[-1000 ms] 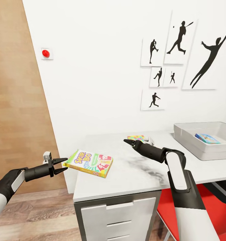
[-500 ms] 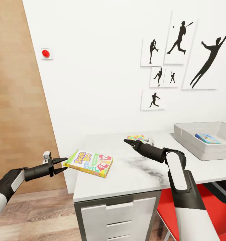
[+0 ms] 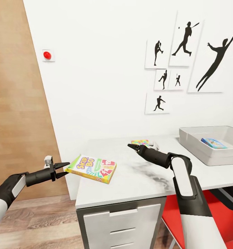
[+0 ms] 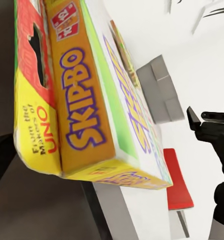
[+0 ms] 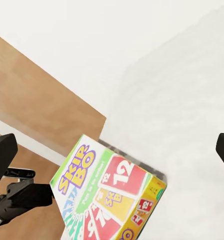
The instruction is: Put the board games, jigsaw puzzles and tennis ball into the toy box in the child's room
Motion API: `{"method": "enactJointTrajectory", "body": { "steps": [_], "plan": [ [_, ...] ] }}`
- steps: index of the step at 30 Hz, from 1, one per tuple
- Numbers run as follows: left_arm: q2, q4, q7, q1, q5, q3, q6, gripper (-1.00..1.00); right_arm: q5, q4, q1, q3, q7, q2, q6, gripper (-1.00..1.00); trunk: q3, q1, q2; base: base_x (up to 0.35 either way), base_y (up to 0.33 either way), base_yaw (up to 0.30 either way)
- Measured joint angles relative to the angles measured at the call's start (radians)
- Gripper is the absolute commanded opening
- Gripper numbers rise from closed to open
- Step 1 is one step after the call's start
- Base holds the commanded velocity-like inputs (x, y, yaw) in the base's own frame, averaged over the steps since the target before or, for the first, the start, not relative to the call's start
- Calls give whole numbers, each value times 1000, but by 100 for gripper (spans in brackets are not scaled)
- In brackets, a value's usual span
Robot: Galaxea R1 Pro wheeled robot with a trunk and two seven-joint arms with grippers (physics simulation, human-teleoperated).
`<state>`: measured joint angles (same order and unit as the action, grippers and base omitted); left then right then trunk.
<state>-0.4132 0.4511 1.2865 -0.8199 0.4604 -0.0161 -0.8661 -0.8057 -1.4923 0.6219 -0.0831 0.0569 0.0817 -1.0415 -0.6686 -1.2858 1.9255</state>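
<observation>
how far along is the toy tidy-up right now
Early on. Done: one blue game lies in the toy box. In hand: the left gripper sits at the edge of the Skip-Bo game, which overhangs the table corner; whether it is gripped is unclear. The right gripper hovers empty. Left: a puzzle lies on the table beyond it.

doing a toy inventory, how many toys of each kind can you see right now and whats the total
board games: 2, the Skip-Bo box overhanging the table's left edge, and a blue box in the toy box
jigsaw puzzles: 1, a multicoloured sheet behind the right gripper
total: 3
</observation>
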Motion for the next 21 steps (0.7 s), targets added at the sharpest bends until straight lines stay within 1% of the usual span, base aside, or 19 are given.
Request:
{"method": "enactJointTrajectory", "body": {
  "steps": [9,17,21],
  "plan": [
    [9,0,-28,0,1,0,2,100,0,0,0,0,0,0,0,100,0,0,0,0,0,0],
    [13,0,-32,0,2,0,3,100,0,0,0,0,0,0,0,100,0,0,0,0,0,0],
    [19,0,-32,0,1,0,3,100,0,0,0,0,0,0,0,100,0,0,0,0,0,0]
  ]
}}
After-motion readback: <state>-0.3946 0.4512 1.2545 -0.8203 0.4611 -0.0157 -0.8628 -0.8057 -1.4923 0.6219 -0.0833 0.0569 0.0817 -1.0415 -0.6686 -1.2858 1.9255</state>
